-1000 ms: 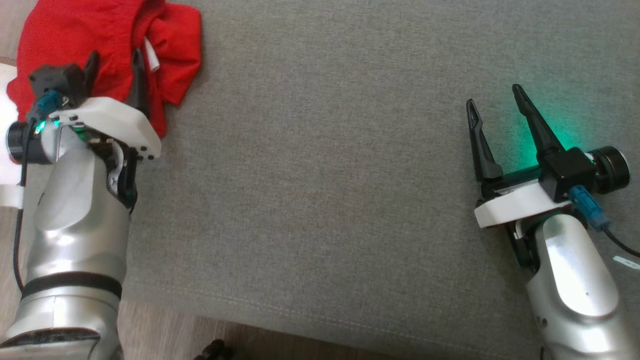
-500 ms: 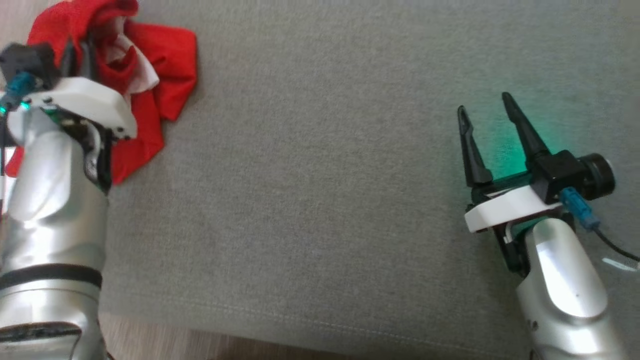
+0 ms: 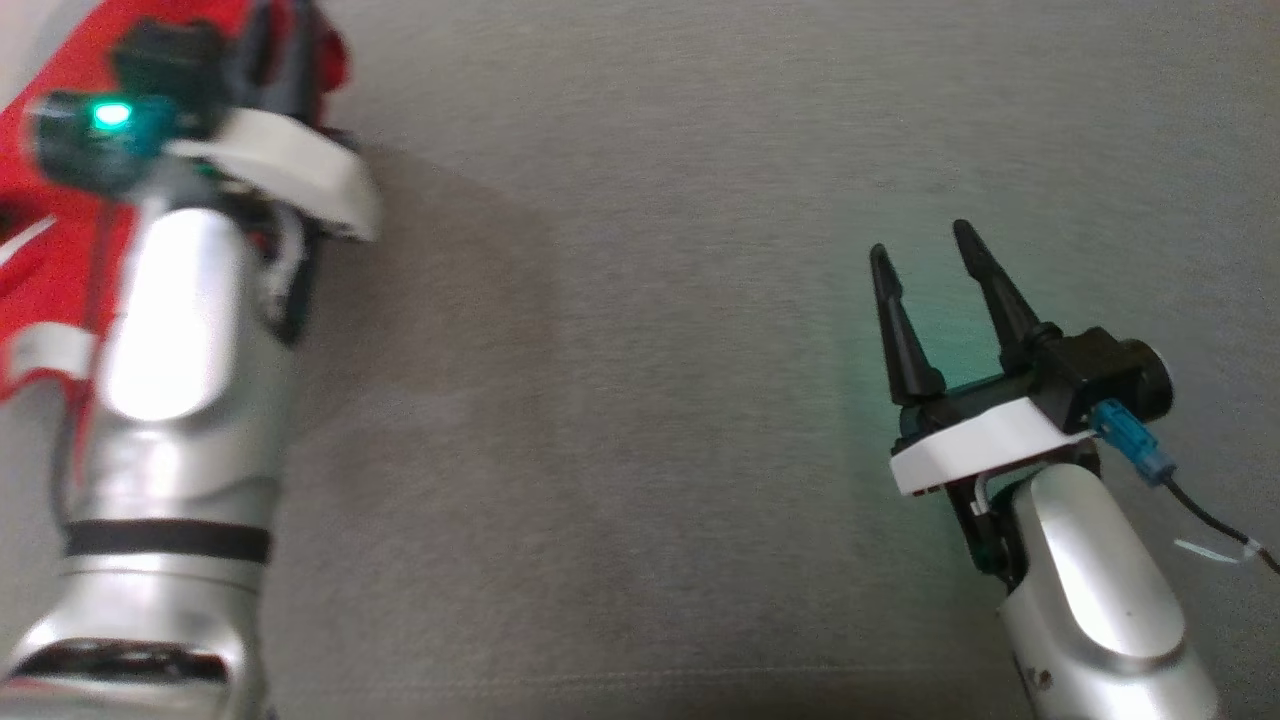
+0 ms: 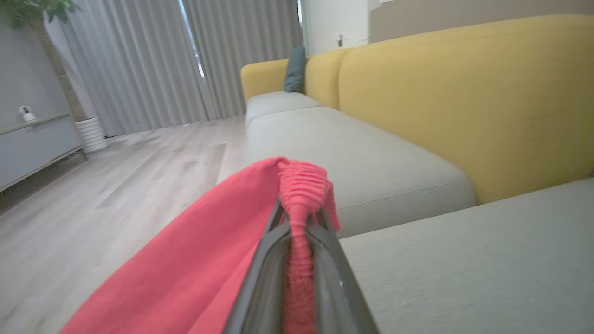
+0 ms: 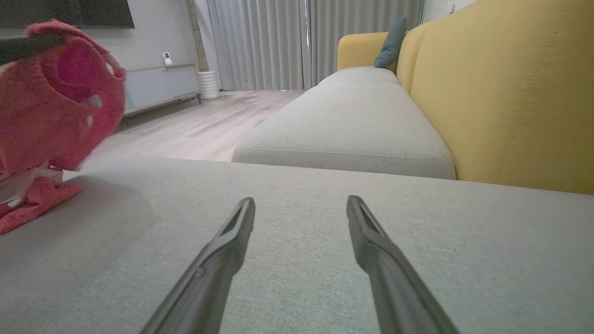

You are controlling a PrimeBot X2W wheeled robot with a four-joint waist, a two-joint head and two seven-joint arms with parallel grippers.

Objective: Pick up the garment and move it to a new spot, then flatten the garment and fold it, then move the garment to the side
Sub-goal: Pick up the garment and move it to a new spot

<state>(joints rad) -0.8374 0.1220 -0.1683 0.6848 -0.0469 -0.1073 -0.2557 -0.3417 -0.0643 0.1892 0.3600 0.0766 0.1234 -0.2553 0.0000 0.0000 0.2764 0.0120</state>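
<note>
The garment (image 4: 185, 260) is red with white trim, the seat cushion (image 3: 640, 350) is flecked grey, the sofa backrest (image 4: 464, 93) is mustard yellow, the pillow (image 4: 295, 69) is teal, the curtains (image 4: 139, 60) are grey, the floor (image 4: 116, 185) is pale wood-grain, and the forearms (image 3: 1090, 560) are silver.

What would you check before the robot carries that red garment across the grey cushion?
1. Left hand shut on garment: ok, ribbed edge pinched.
2. Garment off the cushion: not ok, its lower end lies there.
3. Right hand open, holding nothing: ok.
4. Room on cushion between the hands: ok.
5. Grip firm enough to carry: cannot tell.
</note>
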